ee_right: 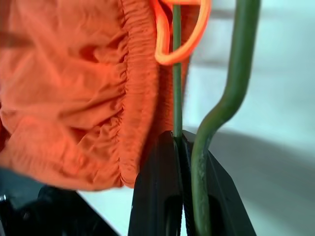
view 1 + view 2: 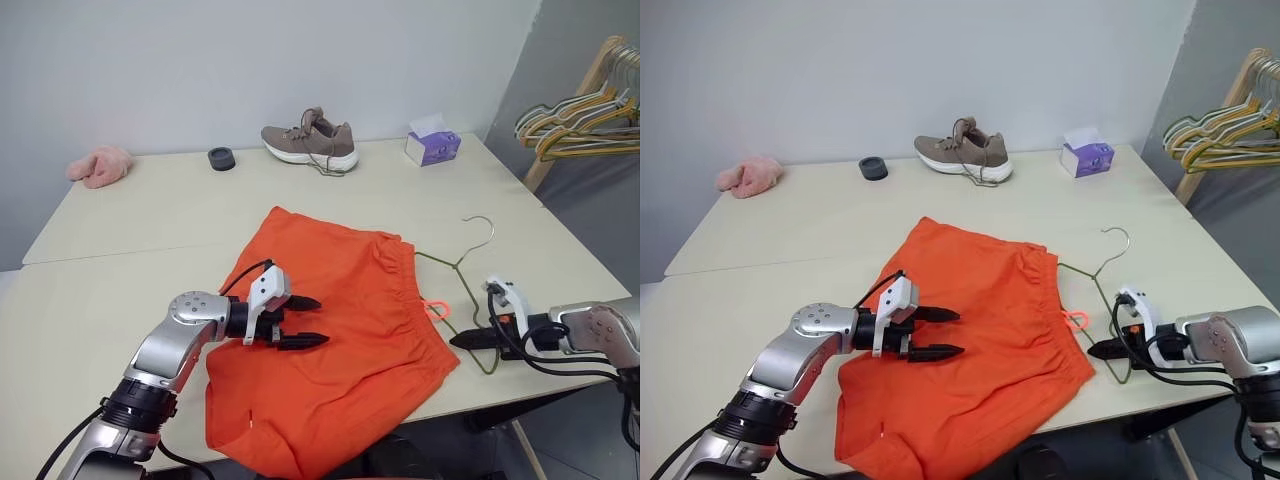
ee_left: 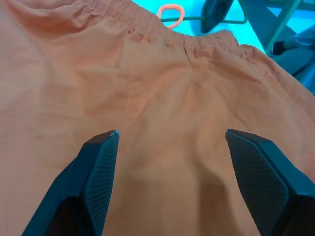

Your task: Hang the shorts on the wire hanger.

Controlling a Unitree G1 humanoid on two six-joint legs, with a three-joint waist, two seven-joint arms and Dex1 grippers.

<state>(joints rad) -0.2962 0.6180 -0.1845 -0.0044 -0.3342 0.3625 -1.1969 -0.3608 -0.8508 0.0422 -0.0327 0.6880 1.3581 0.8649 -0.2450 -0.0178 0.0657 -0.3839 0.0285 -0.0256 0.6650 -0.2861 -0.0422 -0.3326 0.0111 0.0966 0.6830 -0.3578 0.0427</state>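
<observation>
Status: early stage, nothing hung yet. You will find the shorts (image 2: 335, 340) lying flat on the table (image 2: 150, 220), centre to lower centre of the head view, with one leg draped over the near edge. The gathered waistband runs along their right side, and the small pink-orange cord loop (image 2: 437, 309) sits just outside it.

The wire hanger (image 2: 467, 280) is held tilted up off the table at centre right, its hook pointing toward the upper right. One arm of the wire runs under or against the waistband; which, I cannot tell. In the right wrist view the thin wire passes through the cord loop, so the loop may already be threaded, but the shorts themselves are not on the hanger.

Your right gripper (image 2: 470, 339), at lower right, is clamped together on the hanger's wire near its lower corner. Your left gripper (image 2: 305, 322), at lower centre left, hovers over the shorts with fingers spread wide, empty.

Remaining, in my judgement: take hold of the fabric with the left, feed the hanger through or under the garment, and lift the pair clear.
</observation>
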